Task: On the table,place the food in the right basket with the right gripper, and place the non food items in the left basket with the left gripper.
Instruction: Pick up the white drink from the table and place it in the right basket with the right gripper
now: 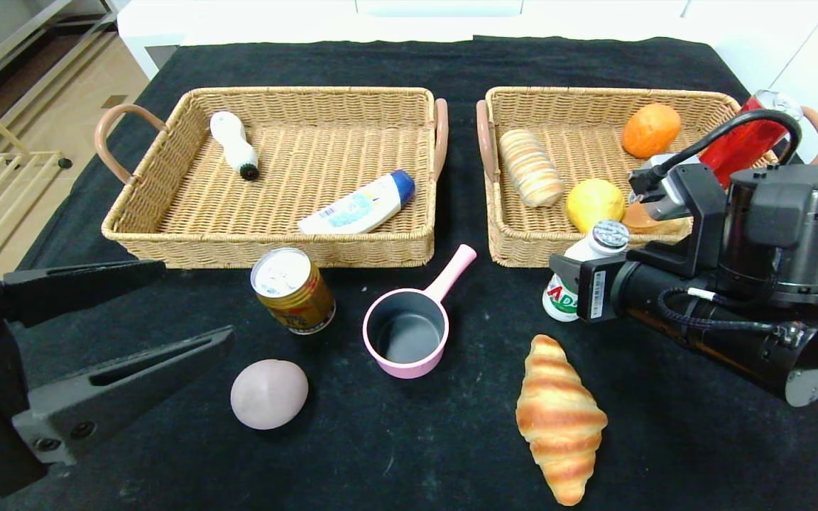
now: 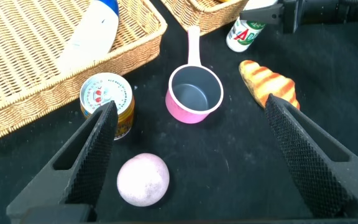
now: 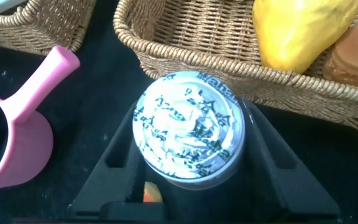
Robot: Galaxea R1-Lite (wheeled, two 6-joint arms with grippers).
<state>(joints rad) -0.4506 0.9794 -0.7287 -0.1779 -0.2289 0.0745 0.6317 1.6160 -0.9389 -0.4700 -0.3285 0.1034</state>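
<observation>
My right pincer [image 3: 188, 180] is clamped round the yogurt bottle [image 3: 189, 127], standing on the table [image 1: 451, 440] just before the right basket [image 1: 522, 245]. Left pincer [image 2: 191, 149] hangs wide open, nothing between its fingers, pink ball on the table, pot [image 2: 194, 94] beyond.

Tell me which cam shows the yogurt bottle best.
Right wrist view: the yogurt bottle, foil lid up, sits between the right hand fingers. Head view shows it beside the right basket, partly hidden by the arm. Left wrist view: distant and small.
</observation>
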